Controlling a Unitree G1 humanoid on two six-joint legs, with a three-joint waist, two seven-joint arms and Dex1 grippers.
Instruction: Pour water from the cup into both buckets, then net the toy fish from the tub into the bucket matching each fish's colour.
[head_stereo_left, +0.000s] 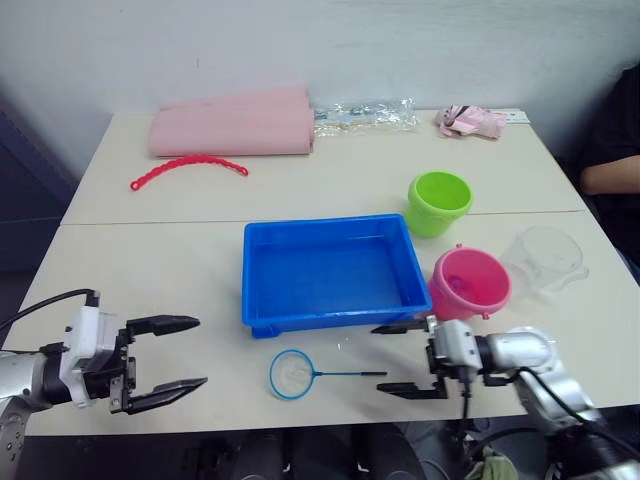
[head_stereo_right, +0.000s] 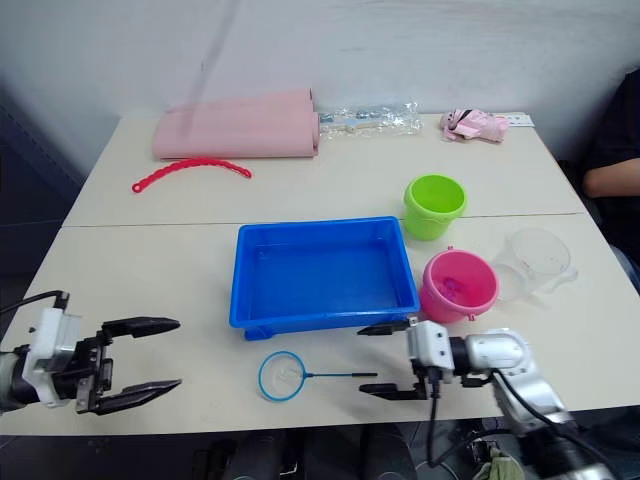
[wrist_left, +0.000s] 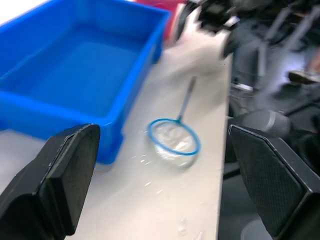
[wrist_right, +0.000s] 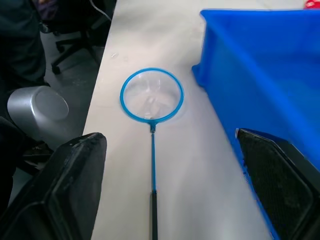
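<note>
We see the net (head_stereo_left: 291, 374) flat on the desk (head_stereo_left: 180, 270) just before the tub (head_stereo_left: 330, 272), right end effector (head_stereo_left: 408, 358) spread wide at its handle tip, left end effector (head_stereo_left: 165, 359) spread, well left of the tub.

My left pincer (head_stereo_left: 165, 358) has black tapered fingers on a white wrist block. My right pincer (head_stereo_left: 410, 358) joins a silver forearm. Black cables trail from both.
</note>
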